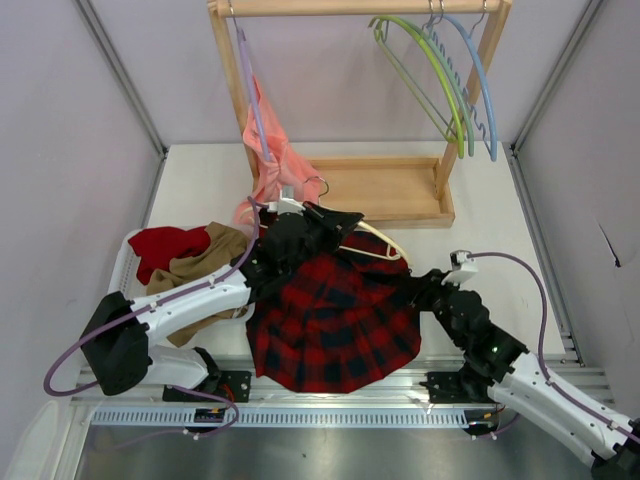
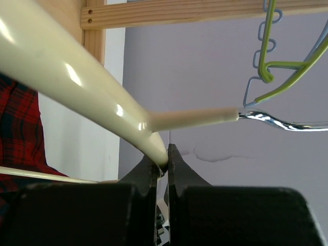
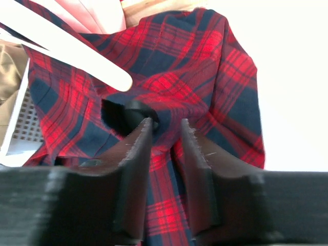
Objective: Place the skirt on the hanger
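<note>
I hold the hanger (image 2: 77, 87) steady in my tightly shut left pincer (image 2: 165, 154) at the far edge of the skirt (image 3: 205, 66) on the table (image 1: 200, 185), while my right pincer (image 3: 166, 128) stands half closed around a fold, grip unclear.

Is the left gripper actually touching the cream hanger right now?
Touching: the left wrist view shows the left gripper pinching the hanger between its jaws.

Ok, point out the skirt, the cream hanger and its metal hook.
skirt (image 1: 335, 320): top view, middle of the plaid.
cream hanger (image 2: 77, 84): left wrist view, its thick arm.
metal hook (image 2: 277, 122): left wrist view, chrome shank.
</note>
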Controlling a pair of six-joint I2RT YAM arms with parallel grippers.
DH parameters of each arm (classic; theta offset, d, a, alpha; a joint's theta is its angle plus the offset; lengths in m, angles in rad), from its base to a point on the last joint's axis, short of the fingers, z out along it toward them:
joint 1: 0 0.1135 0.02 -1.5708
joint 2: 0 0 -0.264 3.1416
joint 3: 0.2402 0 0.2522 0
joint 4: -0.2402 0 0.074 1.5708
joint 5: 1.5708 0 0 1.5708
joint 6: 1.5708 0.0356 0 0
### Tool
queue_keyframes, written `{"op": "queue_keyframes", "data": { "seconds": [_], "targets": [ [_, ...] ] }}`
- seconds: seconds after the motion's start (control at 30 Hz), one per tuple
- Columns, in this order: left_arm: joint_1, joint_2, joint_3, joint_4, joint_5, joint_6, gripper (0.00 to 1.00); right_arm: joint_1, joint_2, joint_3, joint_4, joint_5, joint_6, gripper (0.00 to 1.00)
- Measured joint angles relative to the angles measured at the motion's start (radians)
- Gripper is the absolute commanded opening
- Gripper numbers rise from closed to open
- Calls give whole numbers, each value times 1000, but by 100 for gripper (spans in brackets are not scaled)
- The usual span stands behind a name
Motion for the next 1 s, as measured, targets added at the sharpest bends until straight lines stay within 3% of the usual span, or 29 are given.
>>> {"op": "queue_keyframes", "data": {
  "seconds": [0.2,0.7,1.0],
  "targets": [
    [0,0,0,1,1,-3,0,0,60,0,68,6,-42,0],
    [1,7,0,1,0,-3,0,3,94,-60,319,-92,-174,0],
    [1,11,1,2,-6,-3,0,2,116,-60,381,-114,-213,0]
  ]
}}
